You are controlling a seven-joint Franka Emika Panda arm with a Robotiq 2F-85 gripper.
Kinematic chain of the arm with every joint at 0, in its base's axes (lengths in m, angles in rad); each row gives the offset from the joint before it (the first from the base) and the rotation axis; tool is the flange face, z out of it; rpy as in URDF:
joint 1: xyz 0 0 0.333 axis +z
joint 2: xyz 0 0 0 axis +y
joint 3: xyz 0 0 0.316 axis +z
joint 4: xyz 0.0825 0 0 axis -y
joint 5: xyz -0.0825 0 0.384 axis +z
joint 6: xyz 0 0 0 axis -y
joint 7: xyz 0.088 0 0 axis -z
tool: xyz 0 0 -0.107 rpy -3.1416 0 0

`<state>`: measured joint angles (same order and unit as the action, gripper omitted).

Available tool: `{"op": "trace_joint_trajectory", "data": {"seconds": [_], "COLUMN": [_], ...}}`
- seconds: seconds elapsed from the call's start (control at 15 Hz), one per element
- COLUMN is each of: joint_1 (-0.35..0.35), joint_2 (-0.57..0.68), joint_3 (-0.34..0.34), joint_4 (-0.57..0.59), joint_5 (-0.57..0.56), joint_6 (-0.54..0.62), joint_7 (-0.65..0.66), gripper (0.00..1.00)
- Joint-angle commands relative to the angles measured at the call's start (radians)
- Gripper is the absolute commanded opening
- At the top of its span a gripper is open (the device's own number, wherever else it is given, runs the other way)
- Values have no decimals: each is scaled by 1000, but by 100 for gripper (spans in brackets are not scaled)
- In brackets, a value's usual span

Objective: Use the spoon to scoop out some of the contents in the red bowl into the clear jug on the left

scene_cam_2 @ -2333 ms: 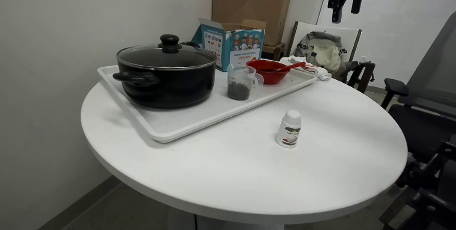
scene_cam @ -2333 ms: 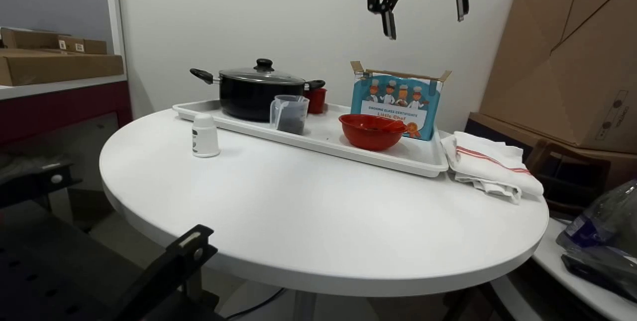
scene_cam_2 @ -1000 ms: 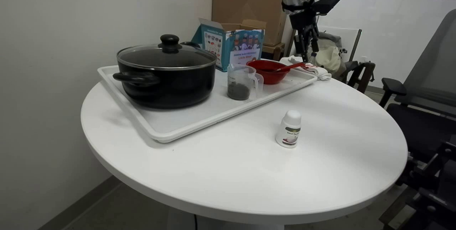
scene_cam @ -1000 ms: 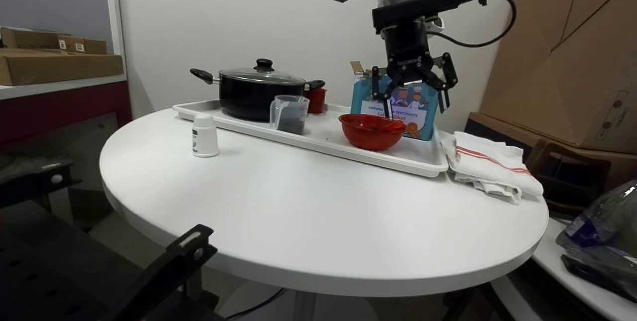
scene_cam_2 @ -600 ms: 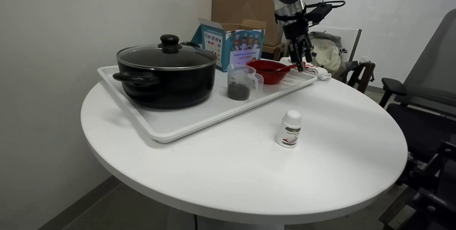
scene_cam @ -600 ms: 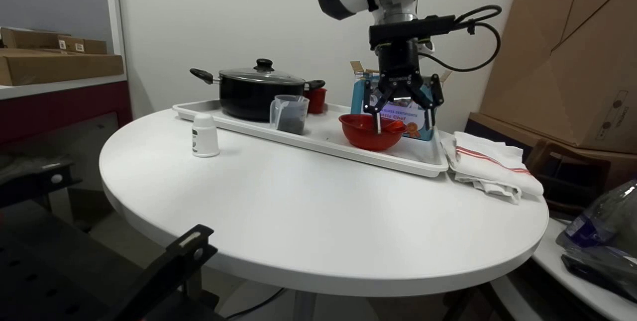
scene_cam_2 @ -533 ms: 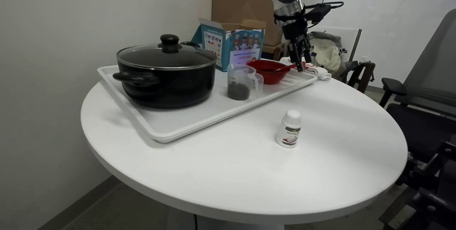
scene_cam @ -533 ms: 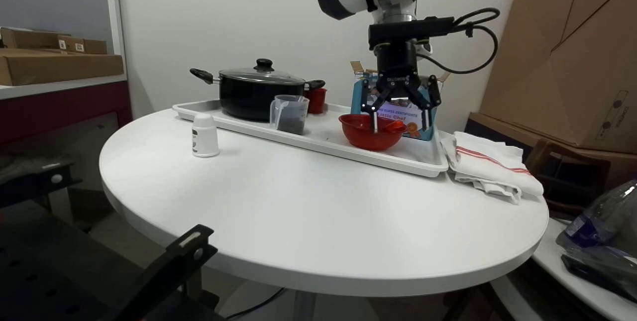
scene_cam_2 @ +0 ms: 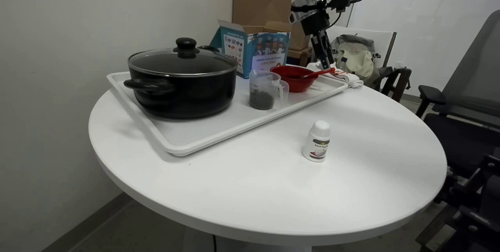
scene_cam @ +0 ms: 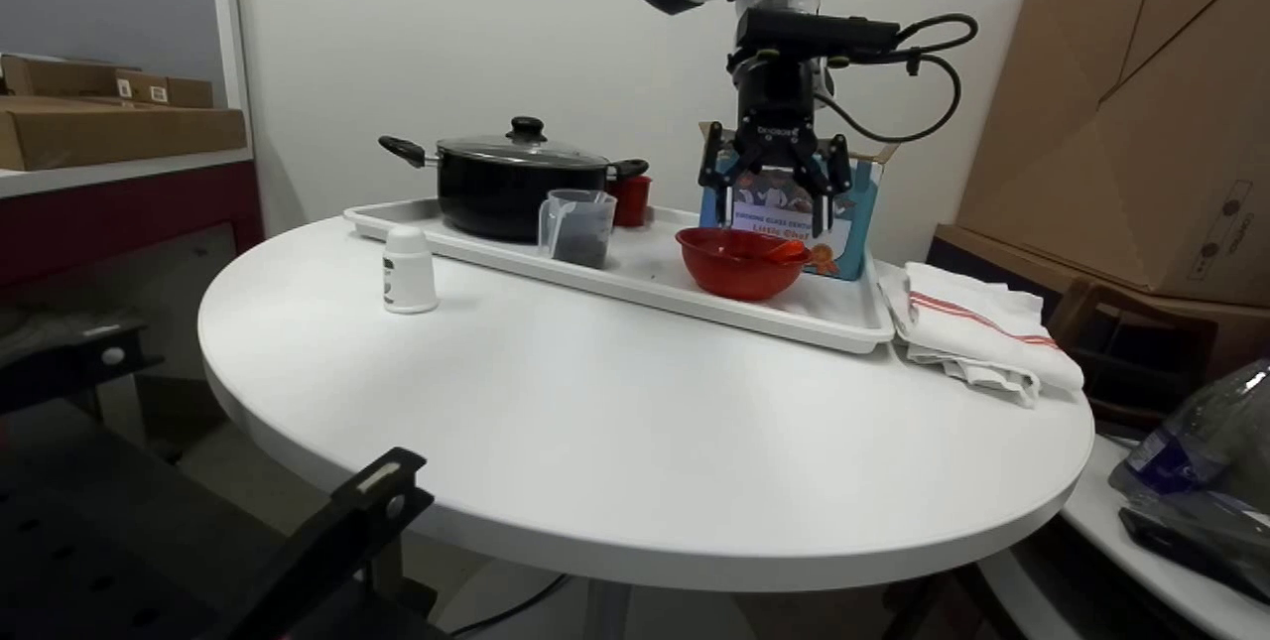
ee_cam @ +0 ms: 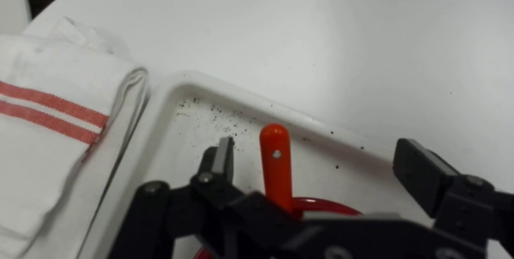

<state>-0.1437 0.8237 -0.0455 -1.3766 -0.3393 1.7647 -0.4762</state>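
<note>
In the wrist view my gripper point(ee_cam: 313, 146) is spread wide. The handle of the spoon point(ee_cam: 276, 162) sticks out over the rim of the bowl point(ee_cam: 319, 204) and shows between my fingers, nearer to one than the other. My own links cover most of the bowl, so I cannot tell what is in it. On the tray point(ee_cam: 249, 100), dark specks point(ee_cam: 213, 107) lie past the bowl's rim; the towel point(ee_cam: 48, 150) is farther out from the bowl, just outside the tray.

In an exterior view the box point(scene_cam: 794, 213) stands just behind the bowl, with my fingers in front of it. The jug point(scene_cam: 585, 223) is upright to the left of the bowl; the pot point(scene_cam: 496, 193), lid on, is farther left of the bowl.

In an exterior view the bottle point(scene_cam_2: 317, 142) stands on the table point(scene_cam_2: 234, 189), in front of the bowl and well apart from it. My fingertips are just above the handle's outer end, right of the bowl; whether they touch it I cannot tell. The jug, left of the bowl, has dark stuff at its bottom.
</note>
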Motion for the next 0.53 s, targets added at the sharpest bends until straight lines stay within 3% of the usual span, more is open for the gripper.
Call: {"op": "trace_joint_trajectory", "data": {"seconds": [0.0, 0.47], "joint_1": [-3, 5], "joint_2": [59, 96], "joint_3": [-3, -7], "joint_4": [109, 124], "joint_5": [-8, -25], "joint_6": [-71, -43], "joint_7": [-60, -53], "gripper": [100, 100]}}
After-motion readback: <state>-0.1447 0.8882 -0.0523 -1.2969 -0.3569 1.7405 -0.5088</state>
